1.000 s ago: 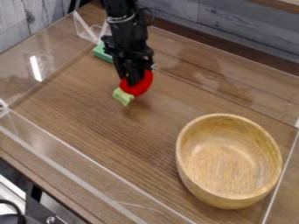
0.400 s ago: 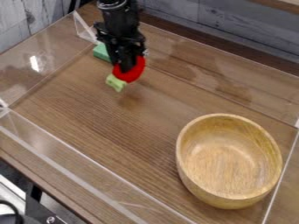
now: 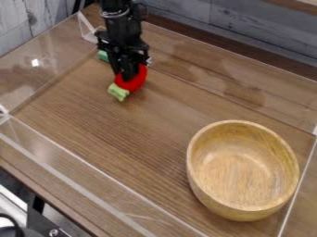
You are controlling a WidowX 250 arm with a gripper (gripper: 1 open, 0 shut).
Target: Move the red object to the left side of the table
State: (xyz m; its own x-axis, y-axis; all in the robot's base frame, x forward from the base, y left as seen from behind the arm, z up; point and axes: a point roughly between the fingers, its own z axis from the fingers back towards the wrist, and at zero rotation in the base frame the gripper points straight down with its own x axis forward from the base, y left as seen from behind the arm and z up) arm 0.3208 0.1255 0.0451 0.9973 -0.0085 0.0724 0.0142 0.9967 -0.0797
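Red object (image 3: 133, 79): a small, round, bright-red toy fruit or vegetable, glossy in finish, with a short light-green stem end that juts toward the lower left of the frame. It sits in the upper left of the frame, at the surface of the counter (image 3: 136, 157); whether it touches the wood or hangs just above it cannot be told. It is far smaller than the wooden bowl (image 3: 244, 168).

Hand (image 3: 126, 68): black, pointing straight down, its narrow fingers closed on the red object from above so that the upper part of the toy is hidden behind them. The red body shows to the right of the fingers and below them, and the green stem end shows under the fingertips.

Green block (image 3: 107, 56): flat and rectangular, lying on the counter just behind the hand in the upper left of the frame, largely hidden by the arm.

Wooden bowl: round, light-coloured and empty, standing in the lower right of the frame, well apart from the red object.

Counter: brown wood-grain surface bordered by low clear acrylic walls (image 3: 44, 57), which catch pale reflections along the left edge and the near edge of the frame.
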